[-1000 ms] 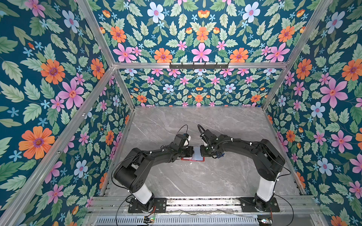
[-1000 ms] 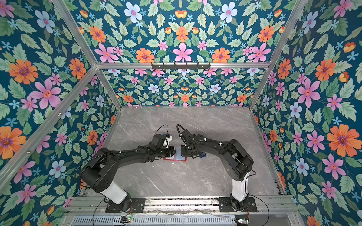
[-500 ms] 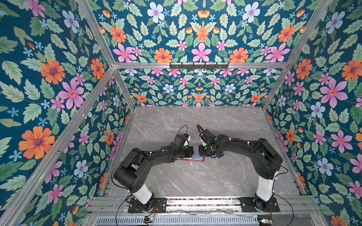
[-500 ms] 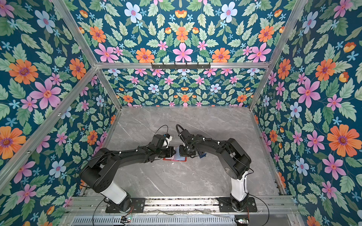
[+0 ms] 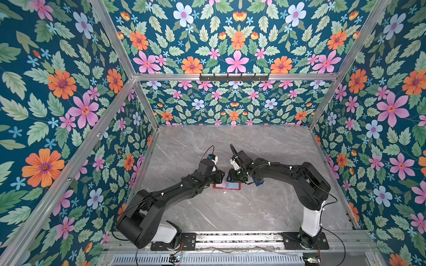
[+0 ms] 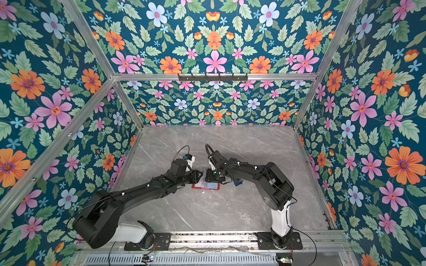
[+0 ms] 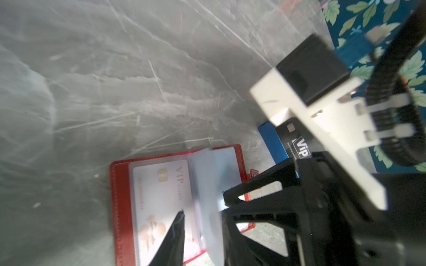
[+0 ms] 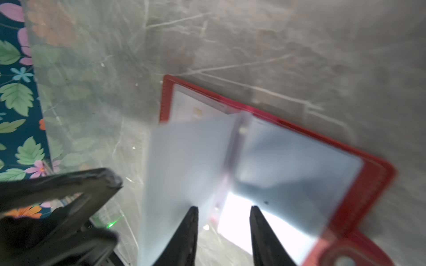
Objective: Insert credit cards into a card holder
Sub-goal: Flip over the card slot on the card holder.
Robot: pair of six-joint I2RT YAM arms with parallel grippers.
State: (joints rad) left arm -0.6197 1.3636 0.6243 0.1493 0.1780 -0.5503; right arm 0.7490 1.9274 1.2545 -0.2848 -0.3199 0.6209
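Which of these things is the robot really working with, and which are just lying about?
For the job:
- red card holder, lying open
- pale VIP card, in its clear sleeve
- dark VIP card, not yet in the holder

Just there:
- blue tray, holding the dark card
- black hook rail, on the back wall
- marble table

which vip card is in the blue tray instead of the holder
The black VIP card, sitting in the blue tray. The other one, the white VIP card with gold lettering, lies inside a clear sleeve of the red card holder.
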